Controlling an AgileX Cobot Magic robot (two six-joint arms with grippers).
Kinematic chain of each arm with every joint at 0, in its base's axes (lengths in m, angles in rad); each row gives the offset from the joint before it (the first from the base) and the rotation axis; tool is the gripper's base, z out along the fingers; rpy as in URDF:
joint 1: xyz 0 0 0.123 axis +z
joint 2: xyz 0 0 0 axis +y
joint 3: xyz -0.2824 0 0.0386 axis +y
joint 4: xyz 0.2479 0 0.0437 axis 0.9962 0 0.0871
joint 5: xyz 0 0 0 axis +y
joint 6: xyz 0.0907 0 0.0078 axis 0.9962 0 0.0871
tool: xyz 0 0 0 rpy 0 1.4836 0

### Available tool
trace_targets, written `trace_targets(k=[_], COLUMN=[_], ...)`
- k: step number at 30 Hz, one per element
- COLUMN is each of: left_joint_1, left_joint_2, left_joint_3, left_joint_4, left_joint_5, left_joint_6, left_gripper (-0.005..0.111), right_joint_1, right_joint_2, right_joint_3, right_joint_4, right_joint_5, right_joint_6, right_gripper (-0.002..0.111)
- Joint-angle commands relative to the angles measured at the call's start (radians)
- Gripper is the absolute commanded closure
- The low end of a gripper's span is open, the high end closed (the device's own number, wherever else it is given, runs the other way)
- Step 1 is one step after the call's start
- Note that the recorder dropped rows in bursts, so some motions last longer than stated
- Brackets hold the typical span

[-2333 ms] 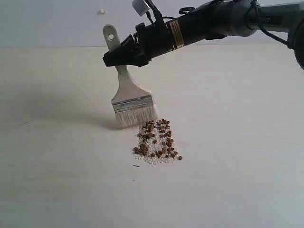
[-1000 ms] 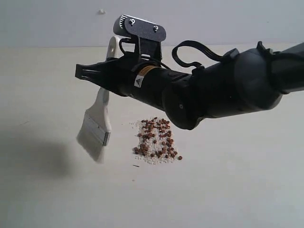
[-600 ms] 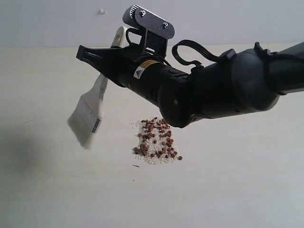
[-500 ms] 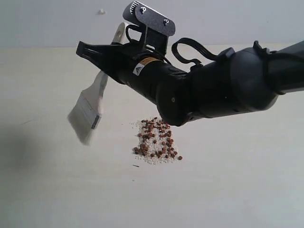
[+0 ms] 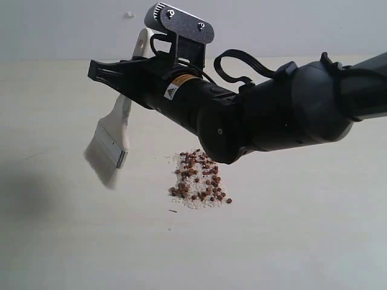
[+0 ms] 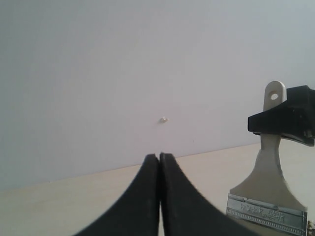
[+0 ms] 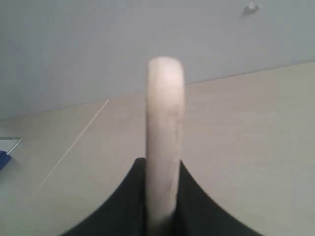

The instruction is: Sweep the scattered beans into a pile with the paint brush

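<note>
**Beans (image 5: 205, 175) mostly gathered, brush (image 5: 110, 148) hanging to one side**

I am holding the brush by its handle in the right gripper (image 5: 124, 75), jaws pinching the wood. It is hanging tilted, bristles down, left of the pile (image 5: 198, 181) and apart from it, seemingly off the table (image 5: 290, 241). The left gripper (image 6: 159, 164) is sitting pressed together, gripping nothing. The beans are lying in one compact patch among white crumbs (image 5: 196, 202), so I am judging the sweep nearly done. A few strays at the near edge are needing one tidying stroke.
</note>
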Motion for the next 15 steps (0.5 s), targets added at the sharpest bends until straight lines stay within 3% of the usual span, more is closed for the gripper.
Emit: trace_targets(k=[1, 15], left_joint_1=[0.001, 0.001], left_joint_2=[-0.007, -0.007], left_joint_3=[-0.002, -0.002], left_joint_4=[0.001, 0.001], left_joint_5=[0.003, 0.003], left_joint_6=[0.002, 0.002], left_gripper=[0.107, 0.107], right_joint_1=[0.002, 0.002], right_joint_2=[-0.013, -0.017], right_joint_3=[-0.007, -0.007], right_joint_4=[-0.01, -0.008], right_joint_5=[-0.008, -0.102], right_joint_6=[-0.008, -0.1], right_gripper=[0.108, 0.108])
